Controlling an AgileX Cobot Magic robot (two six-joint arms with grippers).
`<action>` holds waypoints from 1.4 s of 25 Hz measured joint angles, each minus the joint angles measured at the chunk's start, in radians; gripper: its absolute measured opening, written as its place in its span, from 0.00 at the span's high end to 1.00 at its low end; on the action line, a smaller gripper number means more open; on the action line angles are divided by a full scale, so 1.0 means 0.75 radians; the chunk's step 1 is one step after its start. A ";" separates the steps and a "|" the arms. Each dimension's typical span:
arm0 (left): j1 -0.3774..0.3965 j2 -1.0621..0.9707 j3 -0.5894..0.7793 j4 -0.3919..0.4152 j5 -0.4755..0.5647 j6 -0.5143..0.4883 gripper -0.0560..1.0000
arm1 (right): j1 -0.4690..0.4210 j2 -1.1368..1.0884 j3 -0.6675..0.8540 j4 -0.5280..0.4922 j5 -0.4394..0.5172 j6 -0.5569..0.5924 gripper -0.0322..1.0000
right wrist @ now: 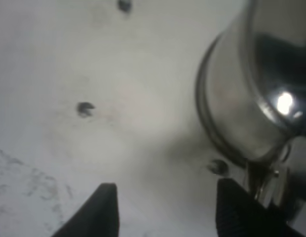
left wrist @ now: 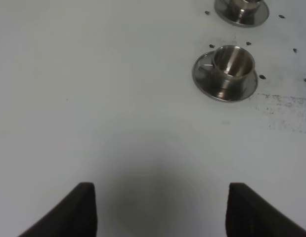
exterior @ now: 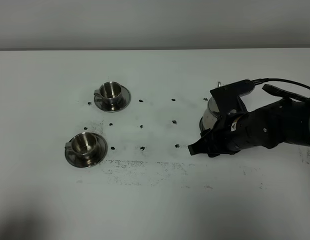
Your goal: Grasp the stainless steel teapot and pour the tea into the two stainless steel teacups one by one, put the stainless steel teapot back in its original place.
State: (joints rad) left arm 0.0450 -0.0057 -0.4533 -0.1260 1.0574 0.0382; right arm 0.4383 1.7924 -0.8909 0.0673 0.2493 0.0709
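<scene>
The stainless steel teapot (exterior: pixel 209 115) stands at the right of the white table, mostly hidden behind my right arm. In the right wrist view its shiny body (right wrist: pixel 251 89) fills one side, with its handle by one finger. My right gripper (exterior: pixel 197 142) is open and empty, just in front of the teapot and not around it; it also shows in the right wrist view (right wrist: pixel 167 212). Two teacups on saucers stand at the left, one far (exterior: pixel 111 95) and one near (exterior: pixel 86 147). My left gripper (left wrist: pixel 162 217) is open and empty over bare table, short of the near teacup (left wrist: pixel 227 69). The round disc is hidden.
Several small dark specks (exterior: pixel 141 126) dot the table (exterior: pixel 155 200) between the cups and the teapot. A smudged grey patch (exterior: pixel 139 167) lies in front of them. The right arm's cable (exterior: pixel 285 85) arches to the right of the teapot.
</scene>
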 joint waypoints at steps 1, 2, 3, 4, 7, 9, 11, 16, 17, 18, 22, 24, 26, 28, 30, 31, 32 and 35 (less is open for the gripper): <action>0.000 0.000 0.000 0.000 0.000 0.000 0.43 | -0.001 0.000 0.000 -0.020 0.011 0.016 0.54; 0.000 0.000 0.000 0.000 0.000 0.000 0.43 | -0.006 0.000 0.000 -0.036 0.026 0.032 0.54; 0.000 0.000 0.000 0.000 0.000 0.000 0.43 | -0.009 0.000 0.000 -0.049 0.040 0.044 0.54; 0.000 0.000 0.000 0.000 0.000 0.000 0.43 | -0.012 0.000 0.000 -0.062 0.052 0.060 0.54; 0.000 0.000 0.000 0.000 0.000 0.000 0.43 | -0.013 0.000 0.000 -0.112 0.079 0.096 0.54; 0.000 0.000 0.000 0.000 0.000 0.000 0.43 | -0.013 0.000 0.000 -0.157 0.088 0.140 0.54; 0.000 0.000 0.000 0.000 0.000 0.000 0.43 | -0.014 0.000 0.000 -0.208 0.101 0.189 0.54; 0.000 0.000 0.000 0.000 0.000 0.000 0.43 | -0.014 0.000 0.000 -0.359 0.118 0.326 0.54; 0.000 0.000 0.000 0.000 0.000 0.000 0.43 | -0.017 0.000 0.000 -0.382 0.118 0.345 0.54; 0.000 0.000 0.000 0.000 0.000 0.000 0.43 | -0.022 0.000 0.000 -0.396 0.118 0.363 0.54; 0.000 0.000 0.000 0.000 0.000 0.000 0.43 | -0.048 0.000 0.000 -0.420 0.122 0.386 0.54; 0.000 0.000 0.000 0.000 0.000 0.000 0.43 | -0.052 0.000 0.000 -0.426 0.126 0.387 0.54; 0.000 0.000 0.000 0.000 0.000 0.000 0.43 | -0.052 0.000 0.000 -0.428 0.136 0.387 0.54; 0.000 0.000 0.000 0.000 0.000 0.000 0.43 | -0.050 0.000 0.000 -0.411 0.163 0.382 0.54; 0.000 0.000 0.000 0.000 0.000 0.000 0.43 | -0.037 -0.011 0.000 -0.358 0.215 0.329 0.54; 0.000 0.000 0.000 0.000 0.000 0.000 0.43 | -0.023 -0.028 0.000 -0.314 0.246 0.286 0.54; 0.000 0.000 0.000 0.000 0.000 0.000 0.43 | -0.011 -0.051 0.000 -0.270 0.275 0.216 0.54; 0.000 0.000 0.000 0.000 0.000 0.000 0.43 | 0.006 -0.156 -0.031 -0.101 0.413 -0.025 0.54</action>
State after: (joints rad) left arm 0.0450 -0.0057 -0.4533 -0.1260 1.0574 0.0382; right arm 0.4427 1.6757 -0.9139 -0.0088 0.5593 0.0519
